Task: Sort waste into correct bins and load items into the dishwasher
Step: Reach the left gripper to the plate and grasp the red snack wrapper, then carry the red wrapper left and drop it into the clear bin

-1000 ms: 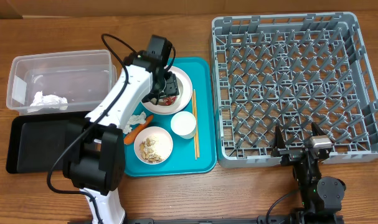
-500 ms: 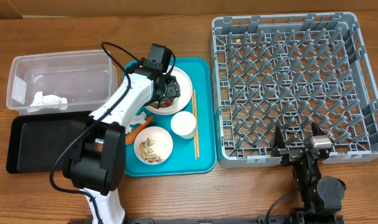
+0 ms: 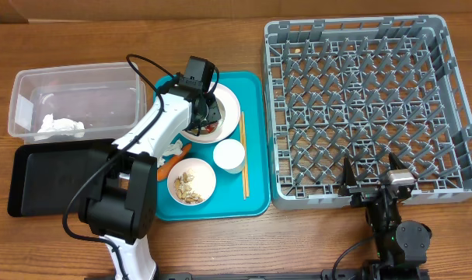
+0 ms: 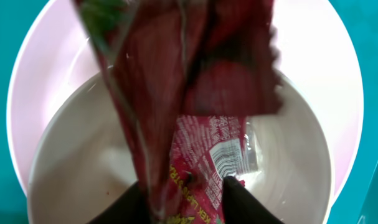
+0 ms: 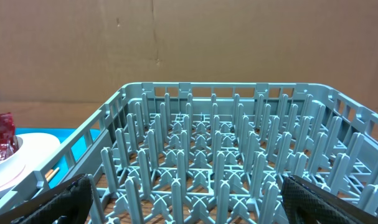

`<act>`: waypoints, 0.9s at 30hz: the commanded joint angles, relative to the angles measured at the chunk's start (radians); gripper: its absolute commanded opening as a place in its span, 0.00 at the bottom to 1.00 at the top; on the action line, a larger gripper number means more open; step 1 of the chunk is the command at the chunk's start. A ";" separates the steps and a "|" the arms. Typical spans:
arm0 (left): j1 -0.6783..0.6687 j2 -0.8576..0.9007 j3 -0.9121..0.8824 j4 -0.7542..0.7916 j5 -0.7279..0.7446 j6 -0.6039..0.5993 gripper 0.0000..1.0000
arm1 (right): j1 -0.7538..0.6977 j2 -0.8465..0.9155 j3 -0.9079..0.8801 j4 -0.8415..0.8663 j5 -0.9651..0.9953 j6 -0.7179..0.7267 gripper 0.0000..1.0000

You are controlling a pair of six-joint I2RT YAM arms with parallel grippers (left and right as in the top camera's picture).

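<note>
My left gripper (image 3: 208, 117) is down in a white bowl (image 4: 83, 143) that stands on the white plate (image 4: 341, 74) at the back of the teal tray. Its black fingers (image 4: 241, 200) are closing on the red shiny snack wrapper (image 4: 195, 81), which stands up between them in the left wrist view; it also shows in the overhead view (image 3: 213, 125). My right gripper (image 3: 372, 180) is open and empty at the near edge of the grey dish rack (image 3: 368, 101), its fingers (image 5: 67, 199) spread wide over the pegs.
On the teal tray (image 3: 255, 204) are a small white cup (image 3: 229, 155), a bowl of beige crumbs (image 3: 191, 180), chopsticks (image 3: 243, 155), a carrot (image 3: 172, 161) and a napkin (image 3: 170, 148). The clear tub (image 3: 33, 82) holds a crumpled napkin (image 3: 61, 124). The black tray (image 3: 49, 183) lies in front of it.
My left wrist has shifted slightly nearer, with the gripper staying in the bowl on the wrapper. The right arm has not moved.
</note>
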 commanded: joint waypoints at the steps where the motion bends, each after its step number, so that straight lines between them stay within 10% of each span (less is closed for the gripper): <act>1: -0.001 -0.013 -0.013 0.001 -0.013 -0.003 0.27 | -0.006 -0.010 -0.011 0.005 -0.001 0.005 1.00; 5: -0.001 -0.014 -0.013 0.000 -0.010 -0.002 0.04 | -0.006 -0.010 -0.011 0.005 -0.002 0.005 1.00; 27: 0.201 -0.222 0.364 -0.328 -0.021 0.001 0.04 | -0.006 -0.010 -0.011 0.005 -0.001 0.005 1.00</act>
